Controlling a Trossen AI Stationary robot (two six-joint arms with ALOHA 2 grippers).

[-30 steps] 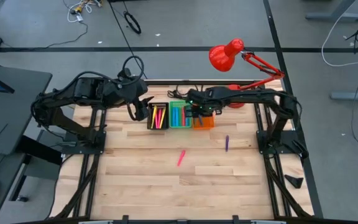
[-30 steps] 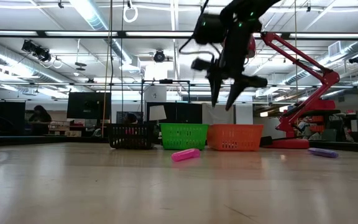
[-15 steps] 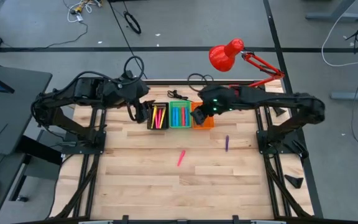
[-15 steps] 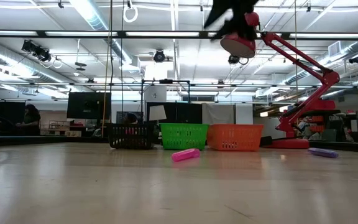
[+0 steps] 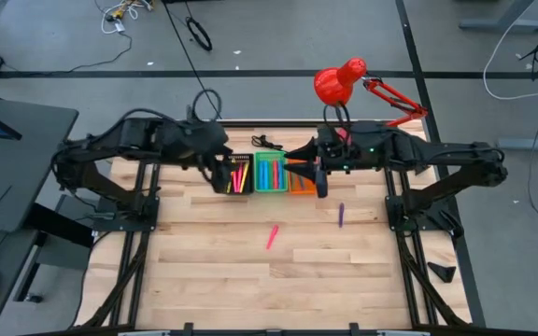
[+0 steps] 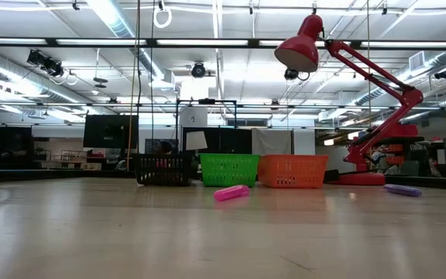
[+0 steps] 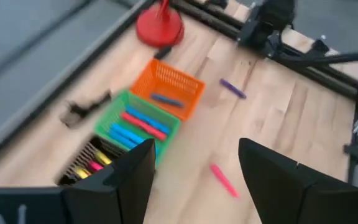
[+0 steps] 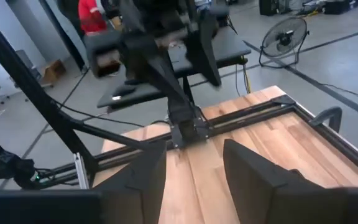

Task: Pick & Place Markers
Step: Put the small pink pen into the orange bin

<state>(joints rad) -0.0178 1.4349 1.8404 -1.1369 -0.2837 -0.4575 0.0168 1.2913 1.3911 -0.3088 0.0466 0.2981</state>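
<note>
Wooden tabletop [image 5: 250,271] carries three small bins in a row at its far edge: black bin [image 5: 239,174], green bin [image 5: 269,173], orange bin [image 5: 303,177]. Landmark for all positions below is the green bin.

Markers in bins: the black bin, touching the green bin on its left-arm side, holds yellow and pink-red markers [image 5: 240,175]. The green bin holds blue markers and one pink-red marker [image 7: 143,124]. The orange bin, on the green bin's other side, holds one blue marker [image 7: 166,99].

Markers loose on the tabletop: a pink marker [image 5: 272,236] lies well in front of the green bin, toward the near edge, tilted. A purple marker [image 5: 341,215] lies in front of and beyond the orange bin, well apart from the green bin. In the low view both rest flat on the wood, the pink marker in front of the green bin, the purple marker far off toward the red lamp [image 5: 342,82].

Left hand [image 5: 219,173] sits just beside the black bin, on the side away from the green bin; in its wrist view its fingers [image 7: 129,174] stand apart, nothing between them.

Right hand [image 5: 319,182] hangs over the orange bin's outer edge, near the green bin; its fingers [image 8: 247,168] stand apart and hold nothing. Neither hand appears in the low view.
</note>
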